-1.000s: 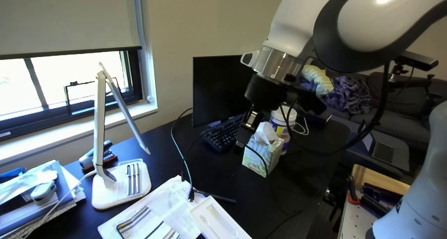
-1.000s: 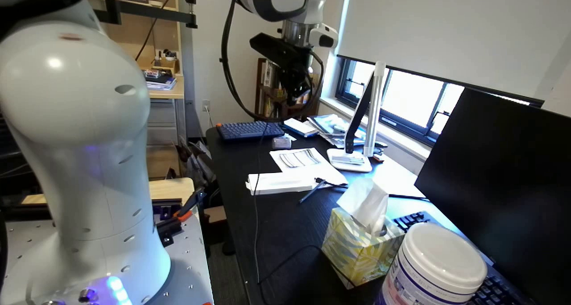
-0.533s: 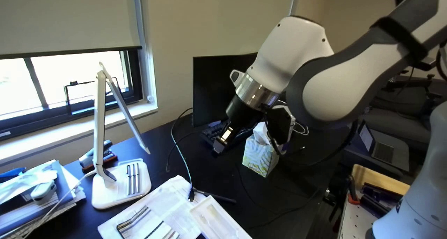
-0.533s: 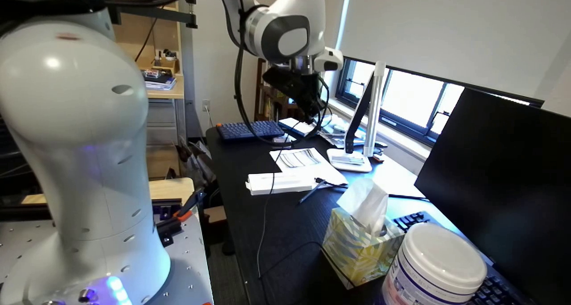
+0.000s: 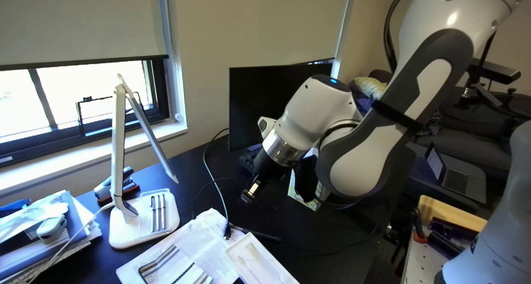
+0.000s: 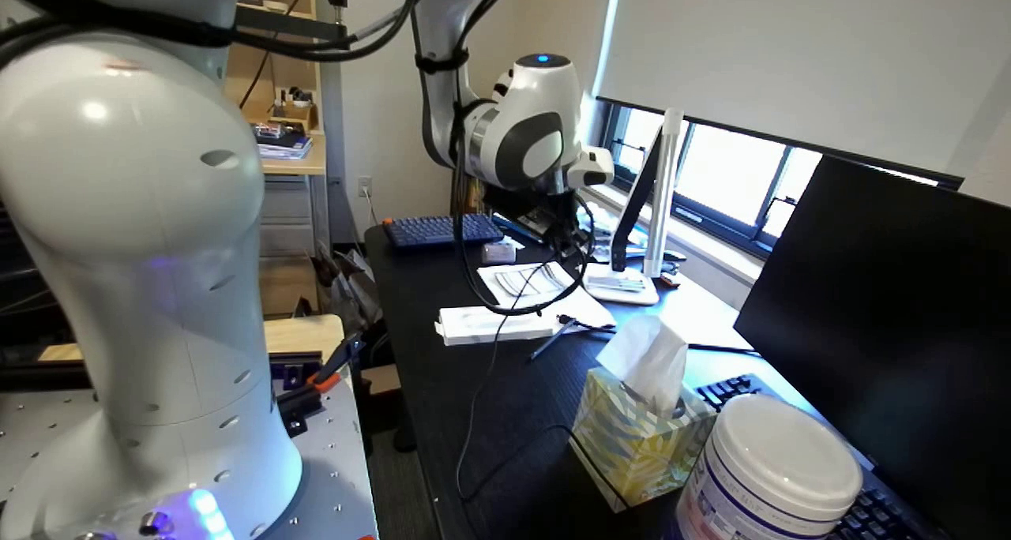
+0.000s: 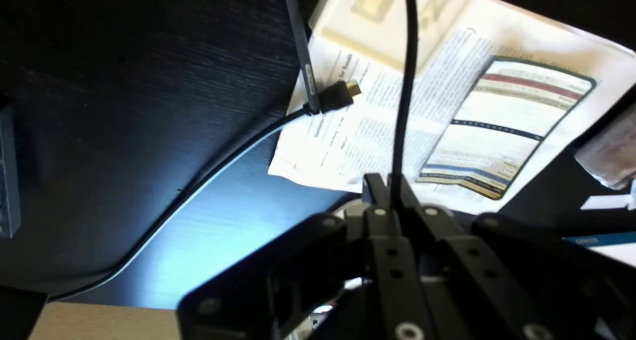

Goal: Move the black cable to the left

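At left in an exterior view are the white desk lamp (image 5: 118, 151) and the printed papers (image 5: 203, 239), likely your destination side. Next lies a plug-ended cord (image 5: 218, 192); pass well over it so nothing snags. Then comes your tool (image 5: 247, 196), above the desk (image 6: 521, 398), pinching the black cable (image 7: 410, 51), whose length appears to trail over the desk towards the tissue box (image 6: 632, 449) on the right. Carry it smoothly leftward, leave slack so it can't tug free, and lower before letting go.

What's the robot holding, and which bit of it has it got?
The black cable: the gripper pinches a thin stretch of it. How near an end, I can't tell.
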Controlling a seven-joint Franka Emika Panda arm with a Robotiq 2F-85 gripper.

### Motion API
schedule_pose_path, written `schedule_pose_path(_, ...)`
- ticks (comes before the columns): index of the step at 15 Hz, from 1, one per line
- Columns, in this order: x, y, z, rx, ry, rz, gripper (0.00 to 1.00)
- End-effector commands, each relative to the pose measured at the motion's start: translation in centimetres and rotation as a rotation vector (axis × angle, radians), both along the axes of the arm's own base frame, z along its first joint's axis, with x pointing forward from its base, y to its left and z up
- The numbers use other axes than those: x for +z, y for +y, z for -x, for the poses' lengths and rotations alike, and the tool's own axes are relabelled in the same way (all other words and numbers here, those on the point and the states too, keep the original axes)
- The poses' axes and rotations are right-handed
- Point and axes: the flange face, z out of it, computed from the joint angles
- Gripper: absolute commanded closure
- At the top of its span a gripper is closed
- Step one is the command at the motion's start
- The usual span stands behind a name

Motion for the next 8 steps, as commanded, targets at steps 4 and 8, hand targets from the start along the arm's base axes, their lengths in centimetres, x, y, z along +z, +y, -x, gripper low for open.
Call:
schedule_pose_path(4, -4.5, 2.1, 0.5, 0.047, 0.068, 0.049, 0.99)
schedule_pose_path(8, -4.9, 4.4, 1.3, 0.095, 0.08, 0.048, 0.99)
